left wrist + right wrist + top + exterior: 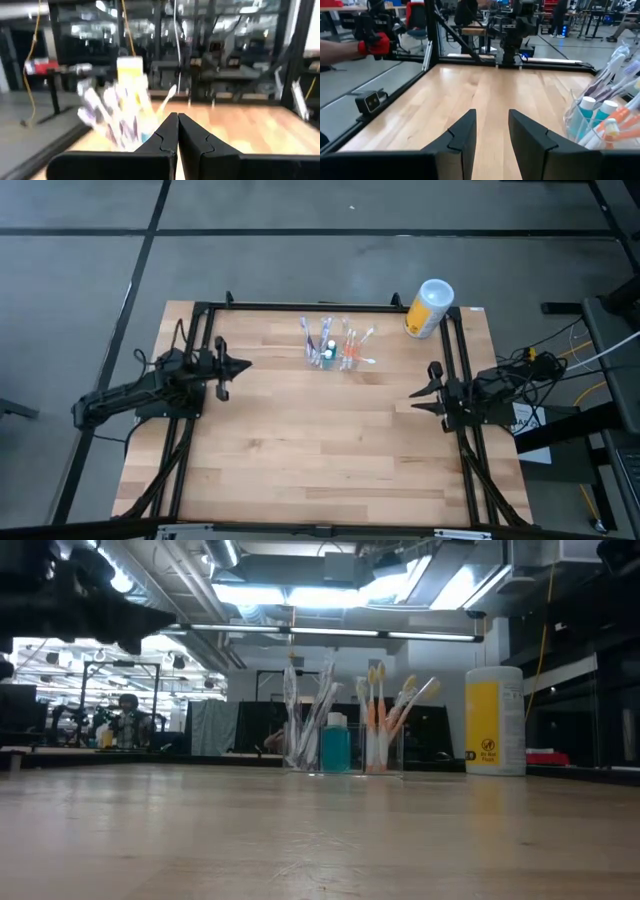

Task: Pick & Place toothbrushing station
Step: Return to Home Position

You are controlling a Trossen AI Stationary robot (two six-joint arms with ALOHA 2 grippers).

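The toothbrushing station (335, 348) is a clear plastic holder with several toothbrushes and white-capped teal bottles. It stands upright on its base at the middle of the wooden table's far half, and also shows in the low view (345, 745) and the right wrist view (605, 120). My left gripper (245, 365) hovers shut at the table's left side, pointing level toward the right; its fingers (177, 120) meet with nothing between them. My right gripper (418, 392) hovers at the right side, pointing left, fingers (492, 120) apart and empty. Both are well clear of the station.
A yellow canister with a white lid (428, 308) stands at the table's far right corner. Black frame rails (300, 306) run along the table's edges. A small camera (370, 101) sits at one edge. Bare wood (320, 440) fills the near half.
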